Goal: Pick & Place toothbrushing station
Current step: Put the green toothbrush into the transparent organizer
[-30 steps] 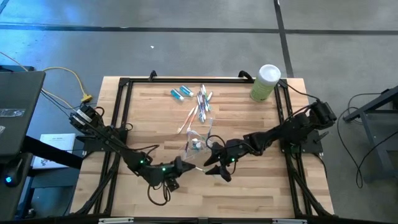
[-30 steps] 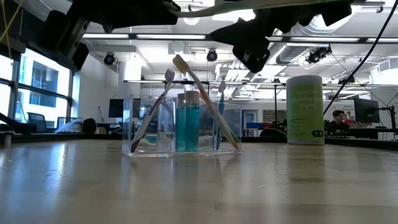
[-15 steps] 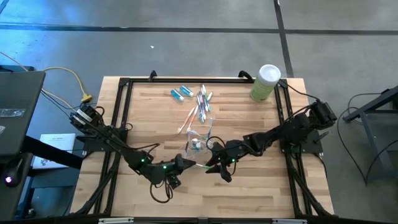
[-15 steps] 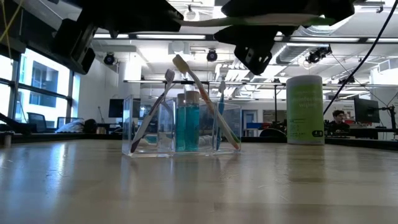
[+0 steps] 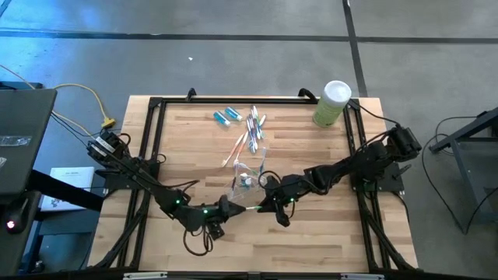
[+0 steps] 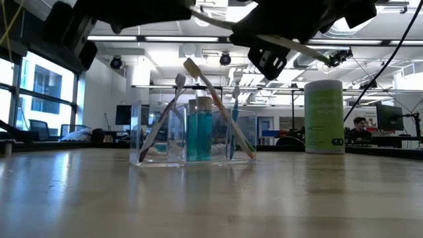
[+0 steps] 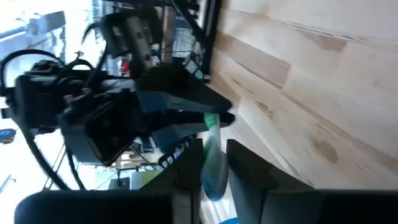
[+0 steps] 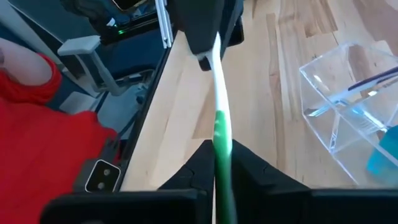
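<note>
A: Where do we see the green-and-white toothbrush [image 5: 249, 206]?

B: In the air near the table's front edge, bridging the left gripper [image 5: 232, 207] and the right gripper [image 5: 267, 204], just in front of the clear container [image 5: 247, 177].

A: Who has it?

B: From above we can't say. The right wrist view shows the right gripper's 2 fingers clamped on the green handle. The left gripper has the other end between its fingers, but whether it grips it, we cannot tell.

A: And the low view?

B: There too we see the brush slanting above the tabletop, and toothbrushes and teal tubes standing in the container. The top view adds 2 toothpaste tubes [image 5: 226, 117] and loose toothbrushes [image 5: 254, 123] lying behind it.
</note>
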{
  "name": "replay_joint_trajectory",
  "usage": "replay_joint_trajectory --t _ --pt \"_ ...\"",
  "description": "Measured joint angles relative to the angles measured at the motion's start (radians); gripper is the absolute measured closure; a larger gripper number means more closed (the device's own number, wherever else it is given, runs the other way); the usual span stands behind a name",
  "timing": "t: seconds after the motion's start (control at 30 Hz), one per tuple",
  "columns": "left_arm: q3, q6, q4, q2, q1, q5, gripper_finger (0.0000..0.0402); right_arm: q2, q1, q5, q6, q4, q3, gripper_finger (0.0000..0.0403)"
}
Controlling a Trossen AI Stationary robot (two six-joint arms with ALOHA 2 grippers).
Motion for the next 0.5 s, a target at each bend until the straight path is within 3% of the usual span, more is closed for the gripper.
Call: replay_joint_trajectory --t 0.23,0.37,0.5 --pt "0.000 0.033 0.168 0.000 -0.075 -0.083 0.0320 -0.003 0.019 0.038 -0.041 -0.008 0.003 0.0394" --pt "0.000 0.052 0.255 -0.002 -0.131 -0.185 0.0319 0.001 0.039 0.141 -0.085 -0.036 -0.001 0.0392" --pt "0.000 -0.012 0.297 -0.002 -0.181 -0.312 0.0318 -0.011 0.071 0.320 -0.157 -0.054 0.000 0.0394"
